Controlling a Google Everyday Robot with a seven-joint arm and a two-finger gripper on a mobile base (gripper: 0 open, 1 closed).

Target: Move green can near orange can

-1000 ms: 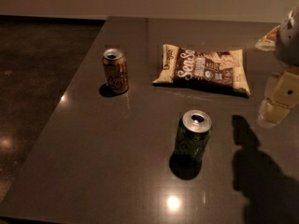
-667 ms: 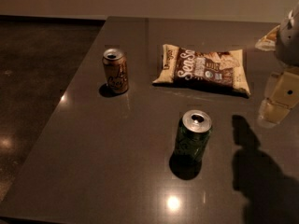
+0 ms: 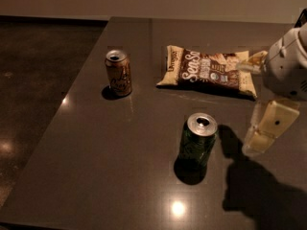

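The green can (image 3: 196,142) stands upright on the dark table (image 3: 120,147), right of centre and towards the front. The orange can (image 3: 118,74) stands upright further back and to the left, well apart from the green can. My gripper (image 3: 246,107) is at the right edge of the view, above the table and to the right of the green can, not touching it. Its pale fingers (image 3: 266,128) are spread apart with nothing between them.
A brown-and-cream chip bag (image 3: 208,71) lies flat behind the green can, close to the gripper's upper finger. The table's left edge drops to a dark floor (image 3: 38,80). The arm's shadow (image 3: 259,195) falls on the front right of the table.
The gripper has moved down and left, closer to the green can. Both cans and the chip bag have stayed in place.
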